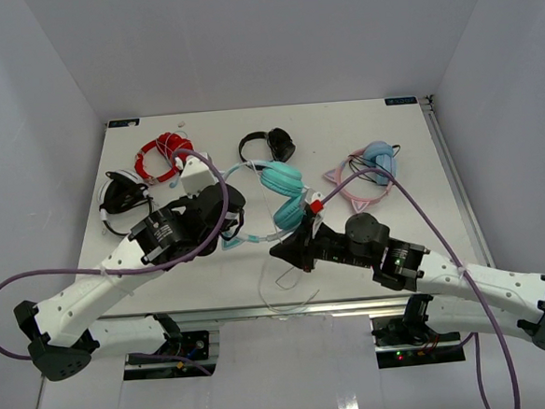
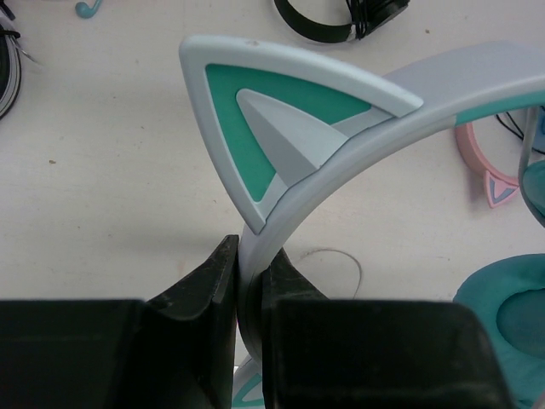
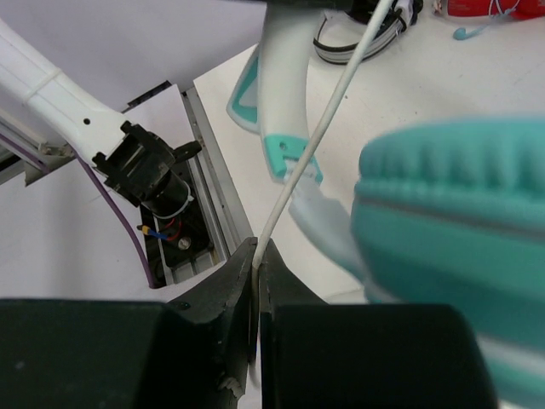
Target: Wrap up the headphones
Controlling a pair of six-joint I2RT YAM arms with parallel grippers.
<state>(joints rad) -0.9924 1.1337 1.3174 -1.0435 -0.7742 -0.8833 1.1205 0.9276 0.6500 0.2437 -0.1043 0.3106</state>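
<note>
Left gripper clenched on the headphones at the headband, grip just below a cat ear. Right gripper pinched tight on the thin white cable, which runs up and away from the jaws. Teal ear cup close on that gripper's right, blurred. Headphones span between both grippers; black headset farther out beyond the left one.

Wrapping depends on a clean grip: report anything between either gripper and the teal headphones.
Nothing visible does. The left gripper is shut on the headband below a cat ear; the right gripper is shut on the white cable.
</note>
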